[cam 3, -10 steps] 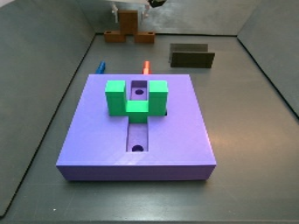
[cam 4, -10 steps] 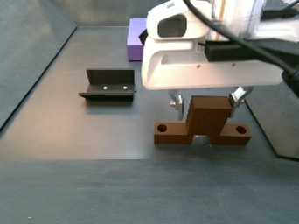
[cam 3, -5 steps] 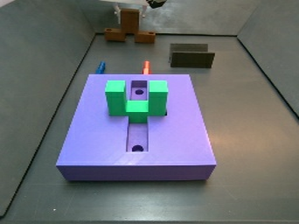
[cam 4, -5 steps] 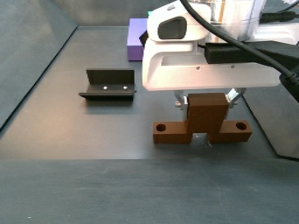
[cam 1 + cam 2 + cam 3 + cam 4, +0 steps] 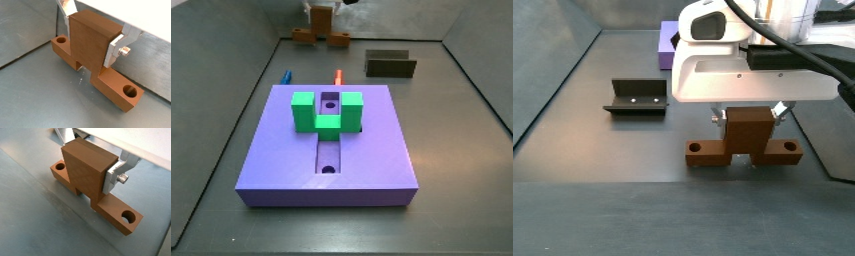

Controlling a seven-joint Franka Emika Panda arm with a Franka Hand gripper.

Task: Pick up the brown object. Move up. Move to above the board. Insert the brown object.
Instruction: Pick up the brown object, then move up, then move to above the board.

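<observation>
Step in hand, as judged: pick-up, start of lift
- gripper at far end of floor, well apart from purple-blue rectangular board with green U-shaped block
- silver plate fingers pinch upright stem of orange-brown T-shaped object; both wrist views show pads flat on opposite faces
- crosspiece at or just off grey floor; contact unclear
- advice: keep squeeze firm, rise straight, no tilt, stem vertical for later insertion into board groove
</observation>
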